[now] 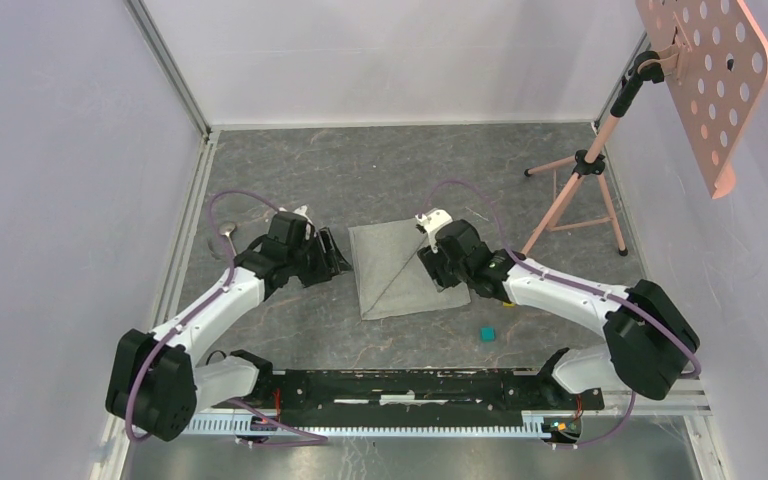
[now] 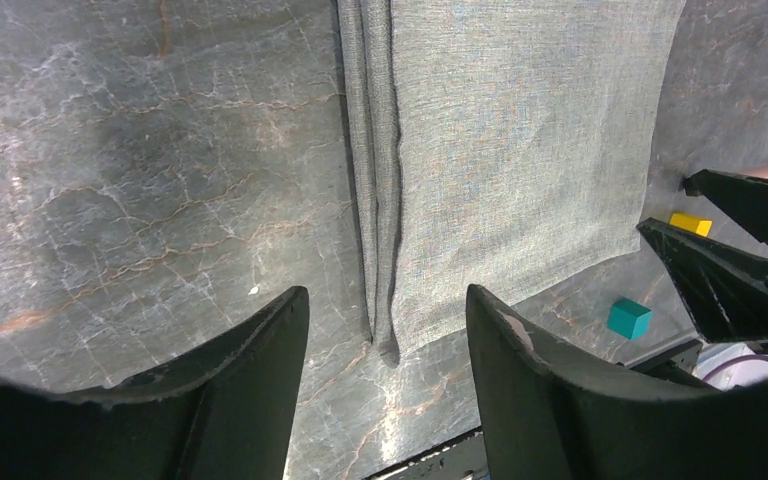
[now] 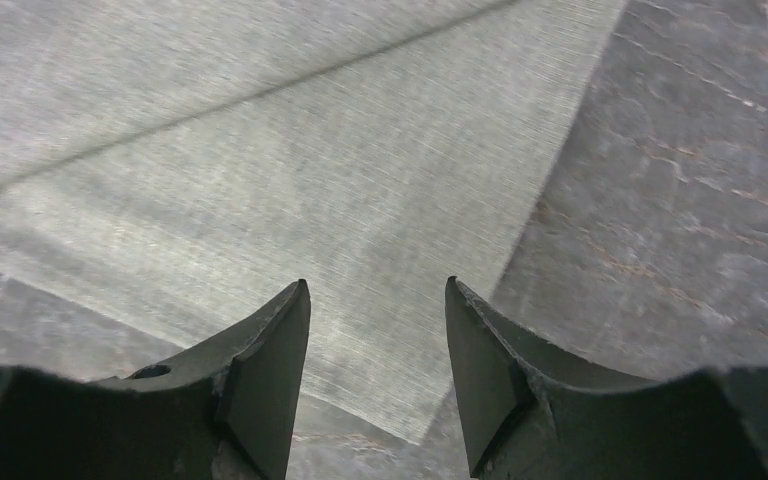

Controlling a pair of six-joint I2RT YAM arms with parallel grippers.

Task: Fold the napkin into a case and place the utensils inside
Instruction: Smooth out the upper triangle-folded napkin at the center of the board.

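Top view: spoon (image 1: 227, 230) is tiny, only the bowl reads, and its handle merges with the left arm (image 1: 210, 305), so its end can't be told. The right gripper (image 1: 438, 262) covers the right edge of the napkin (image 1: 395, 275), and the pink perforated board (image 1: 705, 70) is clipped by the top edge. Left wrist view: napkin cut off at the top, yellow cube (image 2: 690, 223) partly hidden behind a dark finger of the right gripper, which runs off the right edge. Right wrist view: napkin runs out top and left, weave blurred.
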